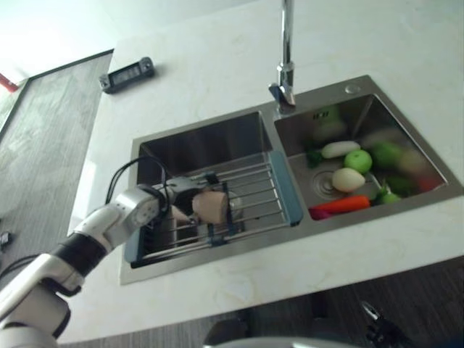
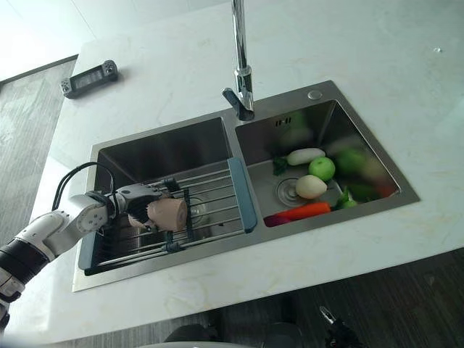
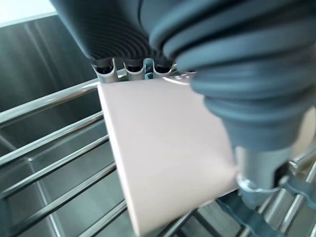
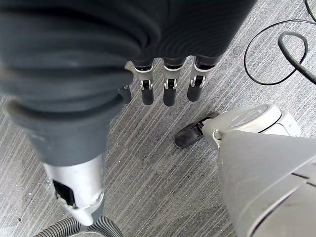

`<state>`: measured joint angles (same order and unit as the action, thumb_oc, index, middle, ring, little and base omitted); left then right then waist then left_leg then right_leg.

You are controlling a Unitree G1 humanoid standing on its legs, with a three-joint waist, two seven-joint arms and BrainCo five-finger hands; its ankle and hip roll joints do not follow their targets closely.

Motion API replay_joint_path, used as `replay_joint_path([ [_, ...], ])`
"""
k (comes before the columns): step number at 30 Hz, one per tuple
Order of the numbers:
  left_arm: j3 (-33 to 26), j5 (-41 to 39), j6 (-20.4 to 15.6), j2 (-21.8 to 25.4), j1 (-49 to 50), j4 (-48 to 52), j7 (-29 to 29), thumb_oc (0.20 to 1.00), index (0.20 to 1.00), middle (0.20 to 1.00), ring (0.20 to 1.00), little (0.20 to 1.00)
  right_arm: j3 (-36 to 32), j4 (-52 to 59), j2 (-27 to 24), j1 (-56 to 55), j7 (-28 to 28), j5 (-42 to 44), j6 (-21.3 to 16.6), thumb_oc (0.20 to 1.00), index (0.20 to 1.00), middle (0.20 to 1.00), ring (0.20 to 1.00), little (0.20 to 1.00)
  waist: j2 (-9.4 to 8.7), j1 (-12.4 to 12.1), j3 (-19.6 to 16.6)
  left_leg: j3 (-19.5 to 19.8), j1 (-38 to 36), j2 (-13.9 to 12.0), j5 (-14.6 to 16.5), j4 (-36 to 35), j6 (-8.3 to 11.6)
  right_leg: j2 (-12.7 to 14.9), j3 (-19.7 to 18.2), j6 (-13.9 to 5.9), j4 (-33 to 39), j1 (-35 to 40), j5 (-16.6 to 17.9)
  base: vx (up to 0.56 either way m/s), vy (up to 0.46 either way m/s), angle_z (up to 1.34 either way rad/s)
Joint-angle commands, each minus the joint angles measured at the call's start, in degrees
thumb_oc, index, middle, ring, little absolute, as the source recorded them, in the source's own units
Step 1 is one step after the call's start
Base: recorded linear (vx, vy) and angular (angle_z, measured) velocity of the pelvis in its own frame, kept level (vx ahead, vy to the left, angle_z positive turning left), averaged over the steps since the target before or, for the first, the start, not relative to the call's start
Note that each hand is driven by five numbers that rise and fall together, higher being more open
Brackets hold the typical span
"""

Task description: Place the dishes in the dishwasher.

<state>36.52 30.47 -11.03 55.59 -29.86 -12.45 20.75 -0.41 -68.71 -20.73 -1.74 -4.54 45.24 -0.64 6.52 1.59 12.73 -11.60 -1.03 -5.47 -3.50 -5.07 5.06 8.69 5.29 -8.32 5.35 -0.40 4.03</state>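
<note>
A pale pink cup point(image 1: 210, 206) lies on its side just over the wire drying rack point(image 1: 257, 190) that spans the left sink basin. My left hand point(image 1: 176, 194) is closing on it, fingers point(image 3: 126, 69) along one side of the cup point(image 3: 168, 148) and the thumb point(image 3: 256, 168) on the other. Its mouth faces the right basin. My right hand point(image 4: 165, 84) hangs over the striped grey floor with relaxed fingers and nothing in it.
The right basin point(image 1: 362, 109) holds vegetables and fruit: a white radish point(image 1: 339, 149), a green apple point(image 1: 357, 160), a pale round one point(image 1: 348, 179), a carrot point(image 1: 348, 204). A tall tap point(image 1: 286, 51) stands behind the divider. A black device point(image 1: 127, 74) lies on the white counter, far left.
</note>
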Motion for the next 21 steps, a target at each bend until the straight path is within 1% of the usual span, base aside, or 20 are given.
replay_joint_path([
  [1,4.8,4.5,0.3,1.5,2.1,-5.9,3.2,0.2,0.2,0.2,0.2,0.2,1.9,-0.6,-0.1,2.9,-0.2,1.9,-1.6,1.0,1.0,1.0,1.0,1.0,-2.39,1.6,0.6,5.2,0.2,-0.4,5.7,0.1,1.22,4.2,1.5,-6.23,-0.3,0.3,-1.9,0.0,0.0,0.0],
  [8,4.5,3.8,0.1,2.0,2.2,-5.8,3.1,0.2,0.2,0.2,0.2,0.2,2.1,0.0,0.2,2.8,0.2,2.3,-1.3,1.0,1.0,1.0,1.0,1.0,-2.59,1.4,0.3,5.3,0.0,-0.4,5.9,0.1,1.15,4.1,1.7,-6.26,-0.3,0.5,-2.0,0.0,0.0,0.0],
  [11,4.1,2.4,-0.7,1.9,2.5,-5.9,0.8,0.2,0.2,0.2,0.2,0.2,1.9,-0.1,0.4,2.6,0.3,2.3,-1.4,1.0,1.0,1.0,1.0,1.0,-2.66,1.4,0.1,5.3,-0.1,-0.4,6.0,0.1,1.13,4.1,1.8,-6.28,-0.3,0.6,-2.0,0.0,0.0,0.0],
  [12,4.1,1.7,-0.8,1.8,2.5,-5.9,-0.4,0.2,0.2,0.2,0.2,0.2,1.9,-0.1,0.5,2.6,0.4,2.4,-1.4,1.0,1.0,1.0,1.0,1.0,-2.71,1.4,0.0,5.3,-0.1,-0.4,6.0,0.1,1.12,4.1,1.7,-6.27,-0.3,0.6,-2.0,0.0,0.0,0.0],
  [13,3.7,0.4,-1.3,1.8,2.7,-5.7,-2.9,0.2,0.2,0.2,0.2,0.2,1.9,-0.1,0.6,2.6,0.4,2.6,-1.5,1.0,1.0,1.0,1.0,1.0,-2.76,1.3,0.0,5.2,-0.1,-0.4,6.0,0.1,1.11,4.1,1.8,-6.24,-0.3,0.7,-2.1,-0.03,-0.018,0.0],
  [14,1.4,-4.7,-3.4,1.9,1.9,-3.3,-10.1,0.2,0.2,0.2,0.2,0.2,1.9,0.3,1.1,2.1,0.9,3.0,-1.8,1.0,1.0,1.0,1.0,1.0,-2.93,1.0,-0.3,5.0,-0.3,-0.4,6.1,0.1,1.07,4.2,1.9,-6.16,-0.3,0.9,-2.1,-0.04,-0.015,0.0],
  [15,0.4,-5.8,-4.3,2.0,1.7,-2.1,-12.0,0.2,0.2,0.2,0.2,0.2,1.8,0.3,1.2,1.8,0.9,3.1,-1.9,1.0,1.0,1.0,1.0,1.0,-3.0,0.8,-0.4,5.0,-0.3,-0.4,6.1,0.1,1.06,4.2,2.0,-6.12,-0.3,1.0,-2.1,-0.04,-0.019,0.0],
  [16,-2.4,-7.0,-4.9,1.6,1.5,1.3,-15.4,0.2,0.2,0.2,0.2,0.2,1.5,0.3,1.8,1.3,1.1,3.3,-2.3,1.0,1.0,1.0,1.0,1.0,-3.14,0.4,-0.6,5.0,-0.5,-0.4,6.2,0.1,1.07,4.3,2.3,-6.01,-0.3,1.3,-2.1,-0.01,-0.069,0.0],
  [17,-11.5,-10.0,-5.3,-0.5,3.8,8.8,-22.3,0.2,0.2,0.2,0.2,0.2,0.9,0.2,4.3,-0.7,1.7,3.7,-4.1,1.0,1.0,1.0,1.0,1.0,-3.72,-0.8,-1.7,5.3,-1.2,-0.3,6.5,0.1,0.92,4.6,3.3,-5.82,-0.3,2.5,-2.5,0.0,-0.079,0.0],
  [19,-17.9,-8.4,-7.4,-3.0,7.4,13.5,-26.7,0.2,0.2,0.2,0.2,0.2,0.7,0.4,6.1,-1.8,2.5,3.5,-5.3,1.0,1.0,1.0,1.0,1.0,-4.05,-1.4,-2.4,5.6,-2.0,-0.2,6.8,0.1,0.8,4.6,3.7,-5.63,-0.3,3.5,-2.9,-0.01,-0.058,0.1],
  [20,-24.2,-5.7,-7.4,-5.3,10.6,19.0,-29.9,0.2,0.2,0.2,0.2,0.2,0.4,0.6,7.7,-2.6,3.5,3.4,-6.1,1.0,1.0,1.0,1.0,1.0,-4.34,-2.1,-3.3,6.0,-2.7,-0.1,7.2,0.1,0.72,4.6,4.3,-5.43,-0.3,4.7,-3.4,-0.03,-0.032,0.21],
  [21,-27.3,-4.2,-6.8,-5.8,11.6,21.5,-33.0,0.2,0.2,0.2,0.2,0.2,0.2,0.4,8.4,-3.2,3.7,3.3,-6.6,1.0,1.0,1.0,1.0,1.0,-4.41,-2.4,-3.9,6.1,-3.1,0.0,7.3,0.1,0.7,4.6,4.6,-5.34,-0.3,5.3,-3.8,-0.01,-0.04,0.21],
])
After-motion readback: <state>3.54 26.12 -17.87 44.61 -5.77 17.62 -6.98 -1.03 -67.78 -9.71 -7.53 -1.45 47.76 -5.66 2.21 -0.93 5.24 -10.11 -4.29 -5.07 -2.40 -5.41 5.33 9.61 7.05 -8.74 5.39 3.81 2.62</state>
